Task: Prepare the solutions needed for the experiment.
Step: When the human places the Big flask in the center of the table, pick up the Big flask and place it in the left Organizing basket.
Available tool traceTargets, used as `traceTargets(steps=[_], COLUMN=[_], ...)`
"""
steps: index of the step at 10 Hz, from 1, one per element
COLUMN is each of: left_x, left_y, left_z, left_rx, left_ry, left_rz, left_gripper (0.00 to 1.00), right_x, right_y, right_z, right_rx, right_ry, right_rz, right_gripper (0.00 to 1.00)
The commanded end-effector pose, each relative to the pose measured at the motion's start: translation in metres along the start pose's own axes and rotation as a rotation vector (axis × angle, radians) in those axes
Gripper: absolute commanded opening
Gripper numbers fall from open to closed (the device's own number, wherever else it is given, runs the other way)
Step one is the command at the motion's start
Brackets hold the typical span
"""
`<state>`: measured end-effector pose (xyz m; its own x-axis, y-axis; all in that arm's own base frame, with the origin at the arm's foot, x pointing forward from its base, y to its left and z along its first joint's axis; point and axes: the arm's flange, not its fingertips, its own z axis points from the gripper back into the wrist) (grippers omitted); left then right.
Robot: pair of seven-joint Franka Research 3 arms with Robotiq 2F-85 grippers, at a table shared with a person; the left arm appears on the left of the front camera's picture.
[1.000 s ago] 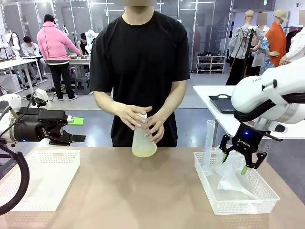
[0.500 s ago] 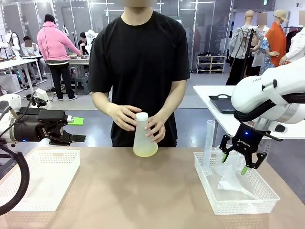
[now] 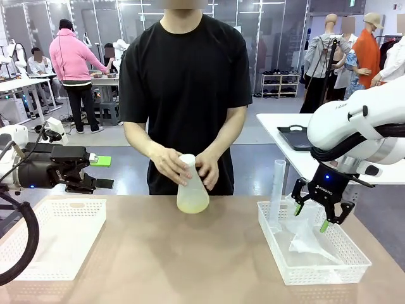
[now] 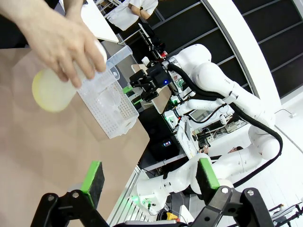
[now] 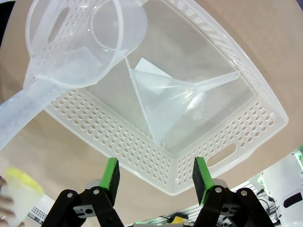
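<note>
Across the table the person holds a frosted conical flask point(image 3: 192, 185) in both hands, tipped slightly, just above the tabletop. The solutions point(image 3: 192, 203) show as a little pale yellow-green liquid in its wide base. In the left wrist view a hand covers the neck and the yellowish base point(image 4: 49, 91) shows. My left gripper point(image 3: 101, 172) hovers open and empty at the far left, above a white basket. My right gripper point(image 3: 311, 216) hangs open and empty over the right basket point(image 3: 329, 269). The right wrist view shows its green pads point(image 5: 112, 172) spread above the basket rim point(image 5: 156, 163).
The right basket holds a clear funnel point(image 5: 163, 101), a handled measuring jug point(image 5: 75, 45) and a tall cylinder point(image 3: 278, 190). A white basket point(image 3: 60, 237) sits at the left front. Bare brown tabletop point(image 3: 183, 259) lies between the baskets.
The person has shifted their hands on the flask and tipped it a little, base swung right. Neither arm has moved.
</note>
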<state>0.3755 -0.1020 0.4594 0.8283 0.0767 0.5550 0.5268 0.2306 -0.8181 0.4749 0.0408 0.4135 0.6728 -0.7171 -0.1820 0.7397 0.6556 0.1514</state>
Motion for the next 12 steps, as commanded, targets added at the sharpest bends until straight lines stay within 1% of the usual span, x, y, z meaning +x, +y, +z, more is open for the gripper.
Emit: traceTargets(steps=[1, 2, 3, 4, 5, 6, 9, 10, 11, 12], left_x=[-0.001, -0.001, -0.001, -0.001, -0.001, -0.001, -0.001, -0.001, -0.001, -0.001], left_y=[-0.003, -0.003, -0.003, -0.003, -0.003, -0.003, -0.003, -0.003, -0.003, -0.003], left_z=[0.000, 0.000, 0.000, 0.000, 0.000, 0.000, 0.000, 0.000, 0.000, 0.000], left_rx=[0.001, 0.001, 0.001, 0.001, 0.001, 0.001, 0.001, 0.001, 0.001, 0.001], left_ry=[0.013, 0.013, 0.013, 0.013, 0.013, 0.013, 0.013, 0.013, 0.013, 0.013], left_rz=[0.005, 0.005, 0.005, 0.005, 0.005, 0.005, 0.005, 0.005, 0.005, 0.005], left_gripper=[1.00, 1.00, 1.00, 1.00, 1.00, 1.00, 1.00, 1.00, 1.00, 1.00], right_x=[-0.029, -0.042, -0.055, -0.068, -0.078, -0.090, -0.108, -0.114, -0.119, -0.120], right_y=[-0.002, -0.003, -0.004, -0.006, -0.010, -0.014, -0.025, -0.027, -0.027, -0.026], right_z=[0.019, 0.029, 0.042, 0.055, 0.065, 0.073, 0.087, 0.088, 0.086, 0.084], right_rx=[0.092, 0.119, 0.179, 0.237, 0.290, 0.363, 0.546, 0.637, 0.708, 0.755], right_ry=[-0.043, -0.031, -0.050, -0.053, -0.015, 0.039, 0.163, 0.238, 0.274, 0.283], right_rz=[0.037, 0.060, 0.088, 0.137, 0.168, 0.253, 0.403, 0.470, 0.517, 0.554], right_gripper=[0.78, 0.78, 0.84, 0.84, 0.84, 0.84, 0.84, 0.84, 0.84, 0.84])
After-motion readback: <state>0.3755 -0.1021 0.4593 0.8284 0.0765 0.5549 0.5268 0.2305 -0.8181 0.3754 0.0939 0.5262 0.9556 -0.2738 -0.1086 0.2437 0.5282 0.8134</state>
